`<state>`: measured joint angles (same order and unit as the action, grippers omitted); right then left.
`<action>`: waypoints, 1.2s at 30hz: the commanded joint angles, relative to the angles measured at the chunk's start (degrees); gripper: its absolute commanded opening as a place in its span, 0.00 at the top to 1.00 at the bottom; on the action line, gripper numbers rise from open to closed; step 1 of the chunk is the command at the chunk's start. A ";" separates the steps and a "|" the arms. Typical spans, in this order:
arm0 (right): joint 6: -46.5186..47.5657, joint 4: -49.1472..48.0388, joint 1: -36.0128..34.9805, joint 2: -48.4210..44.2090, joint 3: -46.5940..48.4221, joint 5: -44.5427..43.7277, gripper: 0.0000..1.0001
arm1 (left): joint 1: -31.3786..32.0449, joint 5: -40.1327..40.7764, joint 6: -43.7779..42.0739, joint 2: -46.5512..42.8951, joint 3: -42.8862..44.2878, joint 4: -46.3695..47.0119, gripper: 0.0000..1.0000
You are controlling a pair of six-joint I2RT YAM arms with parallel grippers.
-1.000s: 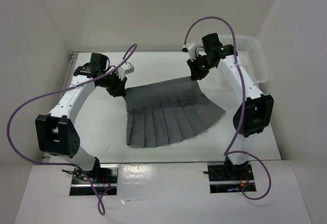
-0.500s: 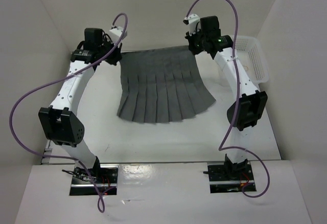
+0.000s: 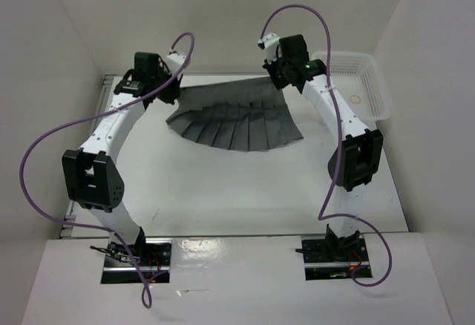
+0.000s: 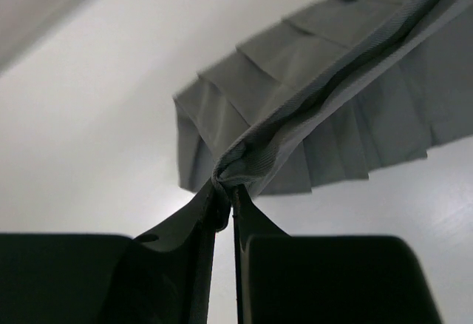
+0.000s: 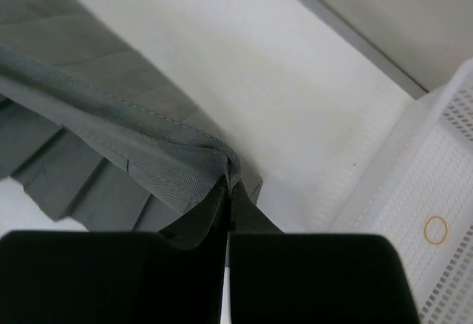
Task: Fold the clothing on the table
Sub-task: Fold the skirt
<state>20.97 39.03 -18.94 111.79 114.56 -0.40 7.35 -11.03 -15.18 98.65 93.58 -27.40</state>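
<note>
Pinching opposite top corners, left gripper (image 4: 225,204) and right gripper (image 5: 230,191) were both clamped on the clothing (image 3: 237,121), pleated fabric stretched between them, hem draped on the far end of the table (image 3: 245,191), white basket (image 3: 362,87) near the right arm.

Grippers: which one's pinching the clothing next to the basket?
The right gripper, shut on the clothing corner beside the white basket; the left gripper pinches the opposite corner, far from it.
</note>
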 commanded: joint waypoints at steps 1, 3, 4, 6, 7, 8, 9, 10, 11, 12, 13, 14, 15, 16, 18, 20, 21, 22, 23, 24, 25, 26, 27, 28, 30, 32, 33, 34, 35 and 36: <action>8.10 5.25 0.75 -6.58 -3.55 1.44 1.00 | -1.03 2.32 -3.10 -3.47 -7.25 -1.87 0.98; 11.61 11.14 0.14 -7.72 -5.84 5.39 1.00 | -1.03 3.90 -4.32 -4.95 -12.51 -1.87 0.93; 12.85 13.60 0.13 -8.51 -6.36 6.81 1.00 | -1.03 4.78 -4.33 -4.96 -14.11 -1.35 0.90; 15.31 20.37 -1.19 -8.52 -7.95 10.14 1.00 | -1.03 7.23 -4.33 -6.01 -16.66 -0.82 0.89; 16.20 22.65 -2.15 -8.52 -9.00 11.64 0.98 | -1.03 8.12 -4.33 -6.01 -18.76 0.49 0.85; 16.90 27.29 -3.55 -7.99 -9.01 12.79 0.98 | -1.03 8.74 -3.55 -6.01 -19.48 0.50 0.84; 16.91 29.07 -4.43 -7.21 -9.70 13.58 0.98 | -1.64 9.52 -3.54 -6.01 -20.01 1.46 0.84; 16.91 30.48 -5.22 -5.63 -10.75 13.59 0.98 | -1.64 9.53 -2.84 -6.01 -20.02 1.99 0.84; 16.91 31.45 -6.62 -4.83 -11.63 13.59 0.98 | -1.64 9.53 -2.84 -6.01 -20.54 2.52 0.84; 16.91 32.16 -7.25 -4.30 -12.69 13.59 0.99 | -2.16 9.53 -2.32 -6.01 -20.54 2.52 0.84; 16.91 32.77 -7.86 -3.78 -14.26 14.11 0.99 | -2.17 9.53 -1.70 -6.01 -19.85 2.52 0.84; 16.91 32.78 -8.91 -3.77 -14.89 14.99 0.99 | -2.17 9.53 -1.70 -6.01 -18.88 2.52 0.84; 16.91 32.78 -8.92 -3.77 -15.50 16.13 0.99 | -2.17 8.58 -1.70 -5.49 -18.26 2.52 0.84; 16.91 32.78 -9.97 -4.38 -16.12 17.18 1.00 | -2.17 8.57 -1.70 -5.49 -18.26 2.52 0.82; 16.39 31.13 -11.29 -5.43 -17.53 17.19 1.00 | -1.56 8.57 -1.70 -5.49 -16.86 1.92 0.82; 15.69 29.89 -11.30 -6.83 -18.15 16.15 1.00 | -1.55 8.04 -2.48 -4.97 -15.45 0.95 0.82; 15.07 28.84 -10.43 -7.37 -18.15 15.44 1.00 | -0.94 8.04 -3.36 -4.96 -14.58 0.42 0.82; 14.54 26.30 -10.42 -7.37 -18.15 14.30 1.00 | -0.94 8.73 -3.37 -4.44 -13.70 0.42 0.82; 12.45 24.54 -9.55 -8.77 -18.15 10.72 1.00 | -0.94 9.44 -3.37 -4.43 -11.51 0.94 0.82; 11.30 22.43 -8.41 -8.78 -17.36 8.51 1.00 | -0.94 10.23 -3.37 -4.43 -10.36 2.16 0.85; 10.41 18.58 -7.87 -9.65 -16.83 6.40 1.00 | -0.94 11.11 -3.37 -3.65 -9.04 2.96 0.86; 8.49 16.45 -7.35 -10.53 -16.22 2.12 1.00 | -0.94 12.42 -2.84 -2.95 -6.25 3.92 0.87; 7.60 14.26 -6.56 -10.54 -15.08 -0.27 1.00 | -0.94 12.43 -2.84 -1.89 -4.56 5.41 0.88; 6.90 10.67 -6.55 -11.06 -14.46 -2.65 1.00 | -0.94 12.43 -2.23 -1.27 -2.81 6.03 0.90; 4.70 7.05 -5.06 -11.76 -13.32 -9.24 1.00 | -0.42 12.43 -0.74 1.70 3.58 6.66 0.92; 3.39 2.30 -4.27 -12.46 -13.31 -14.68 1.00 | -0.41 13.22 1.10 3.99 8.17 6.66 0.93; 3.37 0.89 -4.26 -12.47 -13.31 -16.02 1.00 | -0.41 13.22 1.64 6.27 10.46 6.66 0.93; 3.37 -0.17 -3.39 -12.47 -13.31 -16.99 1.00 | -0.41 13.22 2.17 7.42 14.66 6.66 0.93; 3.37 -2.09 -3.39 -13.08 -13.31 -18.30 1.00 | -0.41 12.70 2.78 8.48 16.61 6.66 0.93; 2.76 -2.89 -3.39 -13.09 -13.31 -20.67 1.00 | -0.41 12.17 3.40 10.66 18.37 6.66 0.93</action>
<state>25.50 39.22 -24.53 101.84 99.90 -6.98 8.78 -4.99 -13.54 106.10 106.15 -24.45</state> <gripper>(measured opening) 0.007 0.146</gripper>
